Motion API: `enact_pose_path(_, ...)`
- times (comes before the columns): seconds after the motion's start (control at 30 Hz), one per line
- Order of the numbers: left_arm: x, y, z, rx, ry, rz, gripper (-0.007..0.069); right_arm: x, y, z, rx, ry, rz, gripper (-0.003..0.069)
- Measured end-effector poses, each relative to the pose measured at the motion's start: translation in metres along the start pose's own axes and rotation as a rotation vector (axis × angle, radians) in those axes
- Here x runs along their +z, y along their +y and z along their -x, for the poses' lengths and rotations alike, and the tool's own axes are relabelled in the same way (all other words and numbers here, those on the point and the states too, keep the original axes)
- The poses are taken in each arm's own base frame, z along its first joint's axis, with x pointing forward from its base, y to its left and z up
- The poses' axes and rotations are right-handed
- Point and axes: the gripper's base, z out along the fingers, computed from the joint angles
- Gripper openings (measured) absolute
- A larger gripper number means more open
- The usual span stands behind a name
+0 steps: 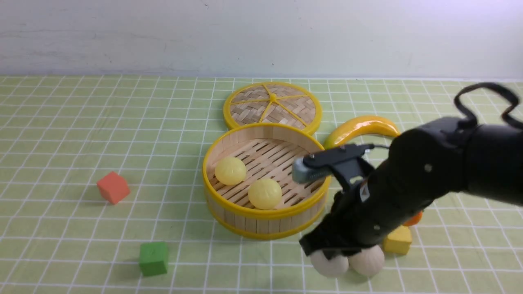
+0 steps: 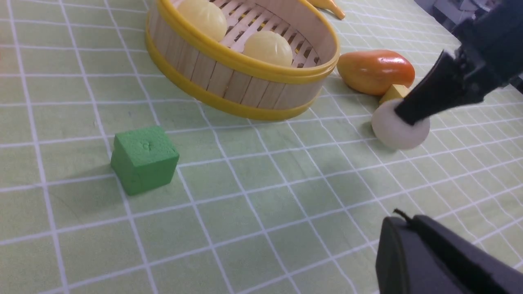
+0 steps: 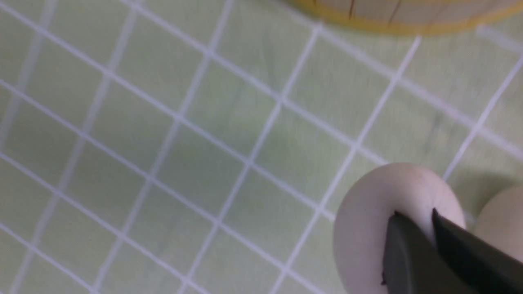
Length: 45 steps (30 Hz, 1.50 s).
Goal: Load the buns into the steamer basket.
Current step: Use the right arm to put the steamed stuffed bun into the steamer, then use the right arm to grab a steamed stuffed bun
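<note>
Two glossy pale yellow buns (image 1: 230, 170) (image 1: 264, 193) lie inside the steamer basket (image 1: 261, 213), which also shows in the left wrist view (image 2: 245, 67). Two matte off-white buns (image 1: 329, 263) (image 1: 367, 260) sit side by side on the cloth in front of the basket to the right. My right gripper (image 3: 414, 212) points down onto the top of the left off-white bun (image 3: 367, 212), its jaws close together with only a thin gap, not around the bun. The left wrist view shows its tip (image 2: 402, 116) touching that bun (image 2: 398, 134). My left gripper (image 2: 402, 220) is shut and empty, well above the cloth.
The flat woven lid (image 1: 272, 105) lies behind the basket. A banana (image 1: 361, 126) is to the basket's right. A mango (image 2: 376, 71) and a yellow cube (image 1: 397, 241) sit just behind the off-white buns. A red cube (image 1: 113, 187) and a green cube (image 1: 153, 258) lie on the left.
</note>
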Motion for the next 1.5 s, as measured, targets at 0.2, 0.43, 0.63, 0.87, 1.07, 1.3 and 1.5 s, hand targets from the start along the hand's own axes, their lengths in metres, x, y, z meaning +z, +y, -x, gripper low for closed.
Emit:
enact_pose_path(0.2,0.000,0.000,0.000,0.000,0.001,0.000,0.0009,-0.012,-0.006,0.051,-0.016,-0.248,-0.018,0.0015)
enact_pose_path(0.43,0.000,0.000,0.000,0.000,0.004,0.001,0.0017,0.052,-0.045,0.082,0.047,-0.207,-0.079,0.0043)
enact_pose_path(0.63,0.000,0.000,0.000,0.000,0.004,0.001,0.0021,0.079,-0.053,0.082,0.060,-0.158,-0.089,0.0198)
enact_pose_path(0.87,0.000,0.000,0.000,0.000,0.004,0.001,0.0029,0.067,-0.050,0.082,0.062,-0.143,-0.081,0.0486)
enact_pose_path(1.07,0.000,0.000,0.000,0.000,0.004,0.001,0.0037,-0.011,-0.035,0.079,0.035,-0.155,-0.069,0.0576)
enact_pose_path(1.3,0.000,0.000,-0.001,0.000,0.007,0.002,0.0038,-0.029,-0.044,0.000,0.071,0.118,-0.172,0.0411)
enact_pose_path(1.5,0.000,0.000,-0.001,0.000,0.011,0.003,0.0042,0.005,-0.052,-0.024,0.124,0.126,-0.178,0.0328)
